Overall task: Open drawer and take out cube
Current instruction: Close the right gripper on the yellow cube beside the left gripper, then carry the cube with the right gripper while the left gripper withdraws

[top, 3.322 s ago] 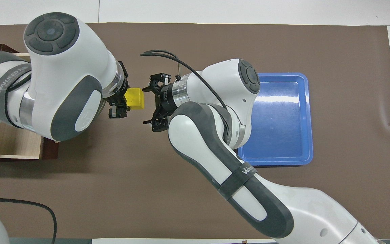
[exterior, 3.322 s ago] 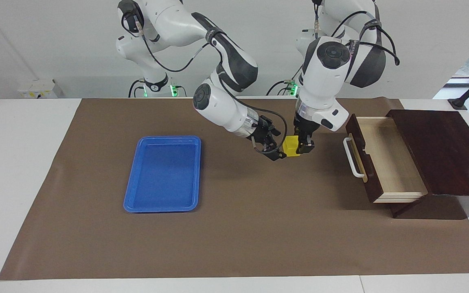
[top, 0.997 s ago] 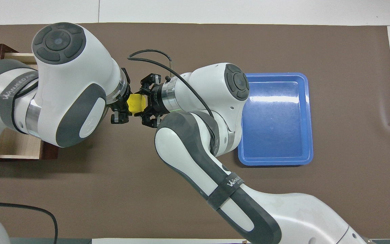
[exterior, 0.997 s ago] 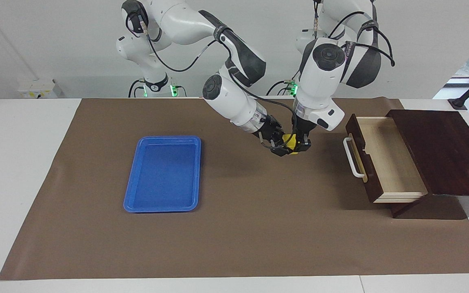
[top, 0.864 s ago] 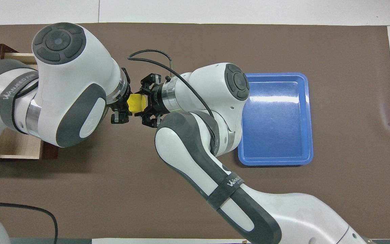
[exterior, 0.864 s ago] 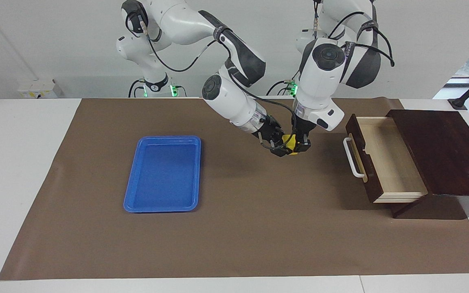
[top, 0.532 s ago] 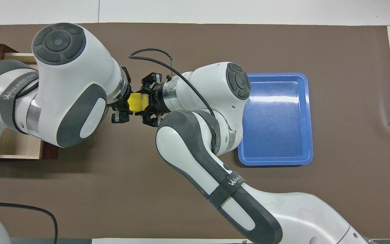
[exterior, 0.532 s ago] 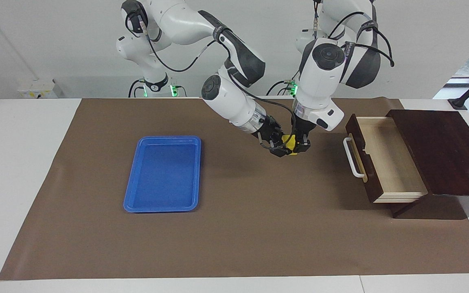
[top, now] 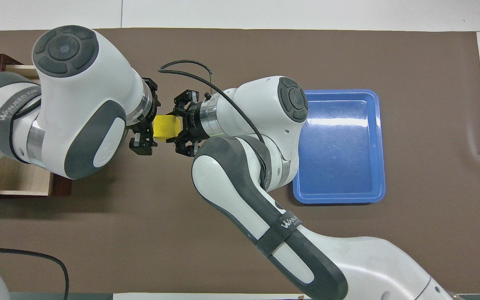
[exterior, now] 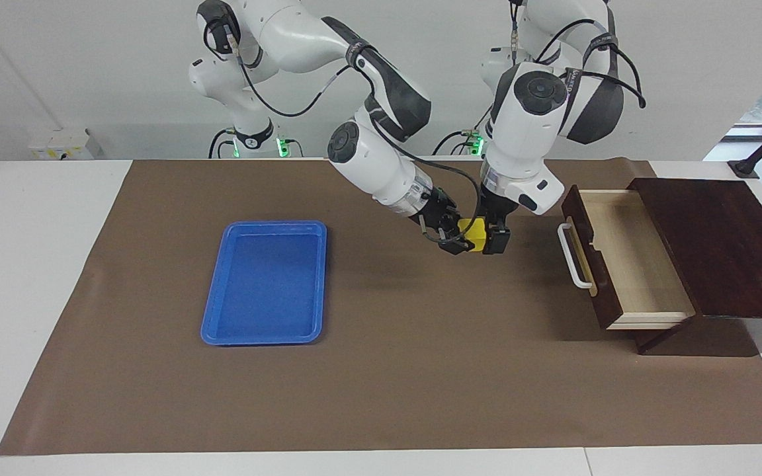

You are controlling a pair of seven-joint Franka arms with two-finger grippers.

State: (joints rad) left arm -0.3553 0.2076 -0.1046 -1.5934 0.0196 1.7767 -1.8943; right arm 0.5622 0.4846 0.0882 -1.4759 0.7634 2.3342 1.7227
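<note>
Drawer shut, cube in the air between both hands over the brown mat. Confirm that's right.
Wrong about the drawer: the facing view shows the drawer pulled open, its pale interior exposed. The rest holds: the cube is up in the air over the brown mat, between the left hand and the right hand.

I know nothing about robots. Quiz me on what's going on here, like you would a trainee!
1. True or false: the drawer is open.
2. Where is the cube? A) in the drawer. B) on the blue tray. C) in the air, between the left gripper and the right gripper.
3. Fill in: the drawer stands toward the ____ arm's end of the table.
Key: 1 true; 2 C; 3 left.
</note>
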